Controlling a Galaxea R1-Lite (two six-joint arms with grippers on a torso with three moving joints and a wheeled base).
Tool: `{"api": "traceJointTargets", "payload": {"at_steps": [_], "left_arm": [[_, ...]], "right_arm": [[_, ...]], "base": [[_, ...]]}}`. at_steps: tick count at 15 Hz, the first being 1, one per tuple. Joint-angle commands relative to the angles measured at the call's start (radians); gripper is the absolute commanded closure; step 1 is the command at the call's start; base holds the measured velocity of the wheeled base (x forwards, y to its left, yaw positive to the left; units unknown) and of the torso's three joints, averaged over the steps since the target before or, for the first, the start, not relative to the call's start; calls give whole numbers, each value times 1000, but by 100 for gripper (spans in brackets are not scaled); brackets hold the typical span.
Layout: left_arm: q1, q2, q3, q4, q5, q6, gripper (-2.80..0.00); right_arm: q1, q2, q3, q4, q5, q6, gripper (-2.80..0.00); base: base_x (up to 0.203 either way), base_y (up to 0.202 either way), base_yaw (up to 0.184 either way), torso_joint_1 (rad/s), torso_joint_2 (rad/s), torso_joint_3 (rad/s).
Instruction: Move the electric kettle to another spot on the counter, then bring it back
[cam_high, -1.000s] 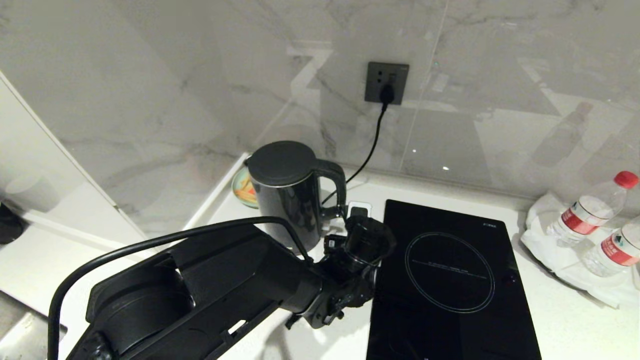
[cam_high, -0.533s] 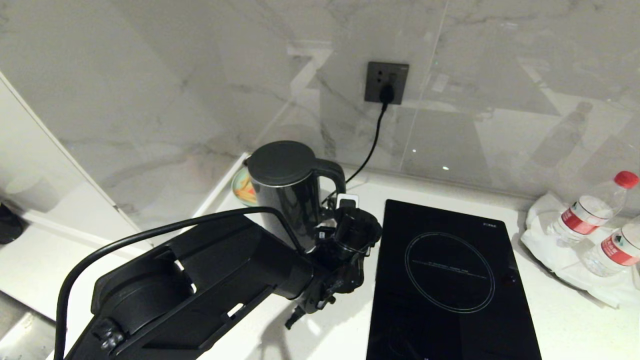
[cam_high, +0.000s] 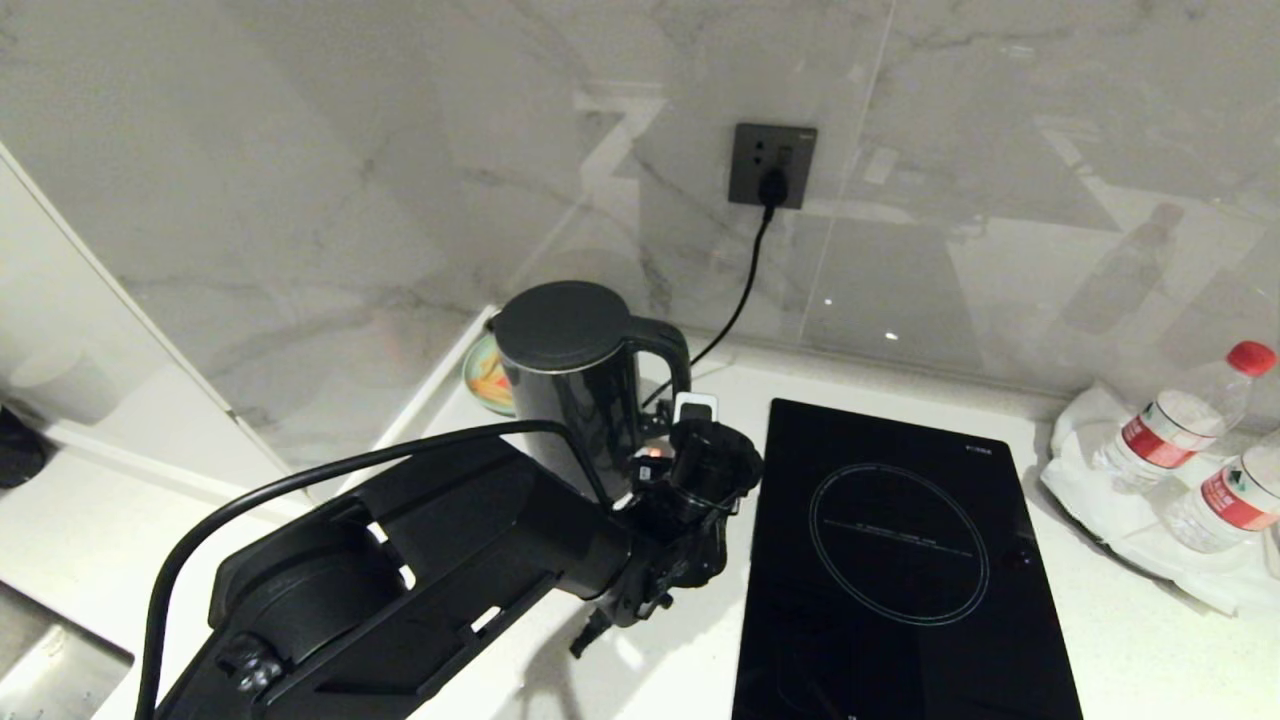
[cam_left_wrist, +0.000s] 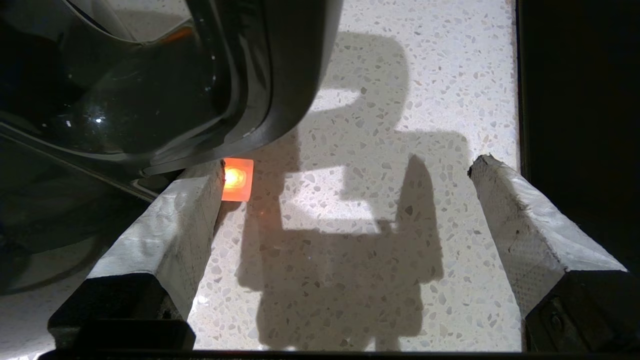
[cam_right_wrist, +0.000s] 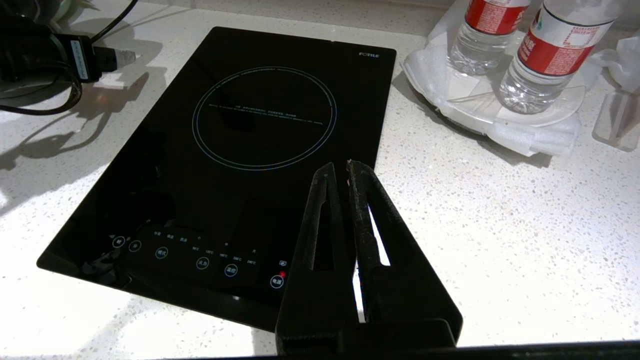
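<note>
Since the earlier frame, the left gripper (cam_left_wrist: 345, 165) has been carried in from the induction hob (cam_high: 890, 560) to the handle (cam_high: 672, 360) of the electric kettle (cam_high: 570, 385); its padded fingers (cam_left_wrist: 165, 230) are held wide apart, one beside the handle's foot by a glowing orange light (cam_left_wrist: 236, 179). The kettle is standing near the counter (cam_high: 1150, 640) corner, left of the hob. Its glossy, rigid body is judged slippery and possibly heavy, so the loop handle is preferred. Contact cannot be confirmed; base and spout are hidden. The right gripper (cam_right_wrist: 345, 167) is parked over the hob, closed.
</note>
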Motion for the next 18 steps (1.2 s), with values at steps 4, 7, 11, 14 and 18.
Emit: {"api": "traceJointTargets", "payload": {"at_steps": [4,7,11,14,18], "left_arm": [[-6,-5,4,-2,12,-4,-280],[-22,-29,32,-4,31,-9,-280],[-45,-78,118,-20,36,-35,-280],[-62,-93,178,-80,36,-33,-280],[-70,-52,173,-85,31,-36,-280]], "right_arm": [[0,0,0,0,1,-1,0],[0,0,0,0,1,-1,0],[0,0,0,0,1,-1,0],[0,0,0,0,1,-1,0],[0,0,0,0,1,-1,0]], "base": [[0,0,0,0,0,0],[0,0,0,0,0,0],[0,0,0,0,0,0],[0,0,0,0,0,0],[0,0,0,0,0,0]]}}
